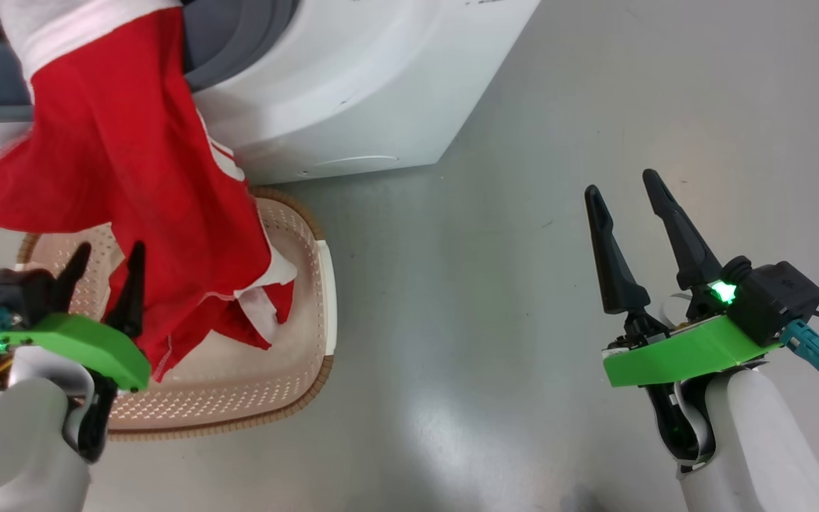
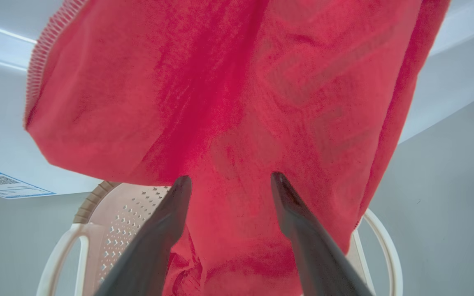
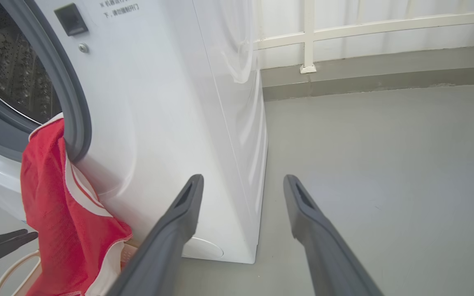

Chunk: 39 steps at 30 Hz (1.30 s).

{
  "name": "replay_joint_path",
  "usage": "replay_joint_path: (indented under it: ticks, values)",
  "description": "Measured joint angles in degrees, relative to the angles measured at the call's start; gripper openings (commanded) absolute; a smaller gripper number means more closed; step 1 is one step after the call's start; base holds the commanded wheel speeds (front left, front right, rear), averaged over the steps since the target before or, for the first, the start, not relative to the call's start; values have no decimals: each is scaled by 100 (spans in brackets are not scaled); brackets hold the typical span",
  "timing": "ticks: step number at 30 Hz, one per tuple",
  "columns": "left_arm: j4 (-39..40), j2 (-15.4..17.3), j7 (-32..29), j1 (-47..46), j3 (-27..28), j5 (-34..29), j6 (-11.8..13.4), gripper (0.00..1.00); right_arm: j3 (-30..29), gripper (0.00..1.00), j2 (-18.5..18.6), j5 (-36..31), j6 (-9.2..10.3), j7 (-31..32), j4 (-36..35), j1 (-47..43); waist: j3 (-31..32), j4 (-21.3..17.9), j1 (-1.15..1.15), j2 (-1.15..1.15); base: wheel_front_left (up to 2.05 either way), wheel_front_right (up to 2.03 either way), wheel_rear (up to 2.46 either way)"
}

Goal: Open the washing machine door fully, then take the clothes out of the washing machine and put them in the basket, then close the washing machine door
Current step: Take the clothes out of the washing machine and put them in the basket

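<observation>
Here we go: the clothes [image 1: 118, 163] are a red garment with white trim, draped out of the washing machine [image 1: 352, 92] over the grey rubber ring [image 3: 70, 107]. It hangs down the front, and its lower end lies bunched in the basket [image 1: 253, 387], which sits just beside the machine.

My left gripper [image 1: 112, 249] hovers over the basket, fingers spread wide. The cloth hangs right in front of them and they pinch nothing. The right gripper [image 1: 621, 183] is wide open too and empty, well apart above the bare floor [image 1: 452, 299].

The fabric looks light, thin and limp, so I expect it to fold and slide rather than hold any shape. I reckon the upper end could drag or catch on the ring. I'd take hold high up, close to the machine's mouth, and gather a thick fold so it doesn't slip. Then I'd lower the whole lot into the basket.
</observation>
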<state>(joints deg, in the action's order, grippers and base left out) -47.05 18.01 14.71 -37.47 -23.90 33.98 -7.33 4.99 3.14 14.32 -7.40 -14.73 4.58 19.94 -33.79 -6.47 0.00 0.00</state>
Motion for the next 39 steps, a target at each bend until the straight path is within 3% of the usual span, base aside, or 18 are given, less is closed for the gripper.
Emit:
replay_joint_path:
  ticks: [12,19,32,39]
  values:
    - [2060,-13,1,799,1407,-491,0,100,-47,100,4,-60,0,0,1,-23,139,125,0,0,0,0,0]
    - [3330,-185,1,1516,2037,-836,0,100,-74,100,5,-63,0,0,18,-151,265,162,0,0,0,0,0]
    - [4836,-272,1,2796,2698,-1022,0,100,-112,100,5,-73,0,0,41,-240,384,220,0,0,0,0,0]
    - [5201,-343,1,3199,2864,-1020,1,100,-160,100,5,-111,0,-1,37,-238,371,230,0,0,0,0,0]
